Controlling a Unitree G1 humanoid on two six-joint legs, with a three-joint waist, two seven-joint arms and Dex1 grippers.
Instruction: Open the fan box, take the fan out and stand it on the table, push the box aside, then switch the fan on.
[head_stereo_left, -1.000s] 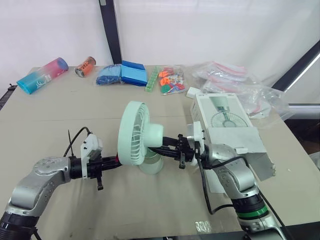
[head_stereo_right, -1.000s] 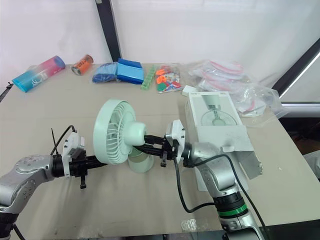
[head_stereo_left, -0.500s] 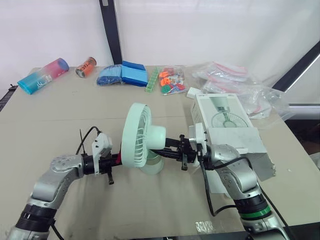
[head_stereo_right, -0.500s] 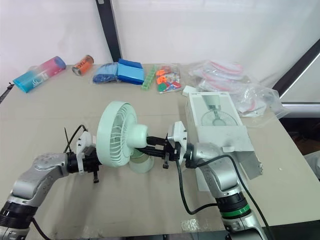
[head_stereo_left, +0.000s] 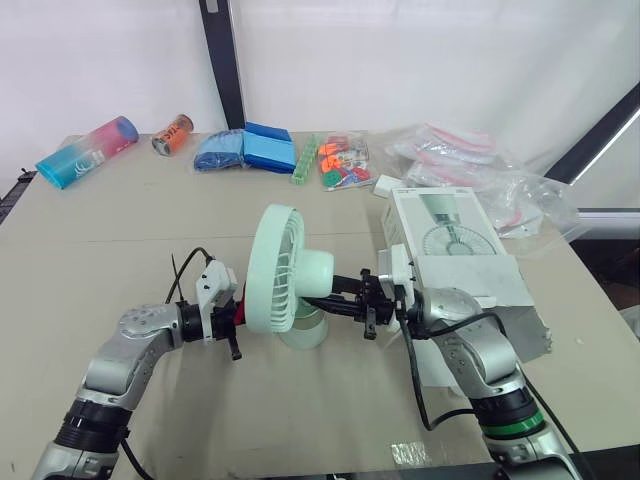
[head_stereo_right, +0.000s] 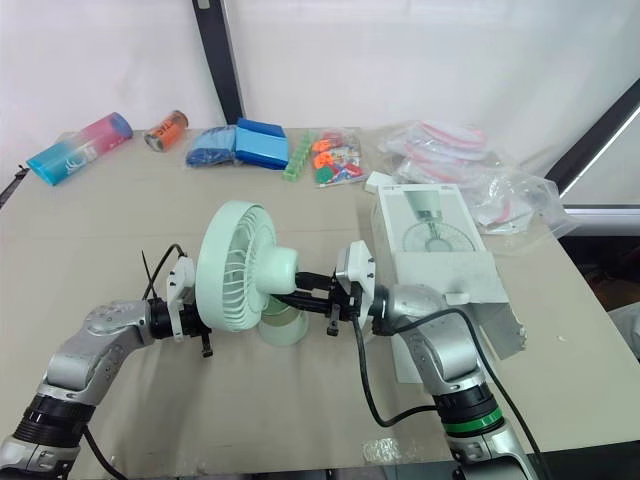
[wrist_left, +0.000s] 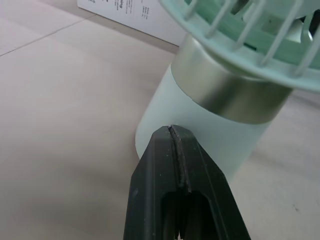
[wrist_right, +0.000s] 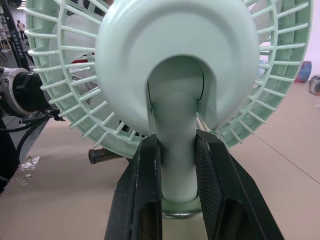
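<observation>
- The pale green plastic fan (head_stereo_left: 285, 275) stands on its round base near the middle of the beige desk (head_stereo_left: 130, 240). Its round grille faces toward 9 o'clock.
- In the left wrist view, the base is a pale green cylinder with a silver metal ring at its top.
- The right hand (wrist_right: 177, 150) comes in from 3 o'clock. Its two black fingers (wrist_right: 145, 175) are closed on the thin neck of the fan, just under the motor housing, one finger on each side.
- The left hand (head_stereo_left: 236, 318) is at 8 o'clock from the fan, low and close behind the grille. Its fingers (wrist_left: 172, 145) are pressed together with nothing between them.
- The tips of the left hand are right at the pale green base. We cannot tell if they touch it.
- The white cardboard fan box (head_stereo_left: 450, 245), with a drawing of a fan on top, lies flat on the desk at 3 o'clock from the fan, just behind the right arm.
- Along the far edge of the desk, from 10 to 2 o'clock, we see a pink-and-blue bottle (head_stereo_left: 85, 151) lying down, an orange can (head_stereo_left: 171, 134), blue pouches (head_stereo_left: 245, 148), a green strip (head_stereo_left: 306, 158), a bag of colourful small pieces (head_stereo_left: 343, 162) and clear plastic bags (head_stereo_left: 480, 170).
</observation>
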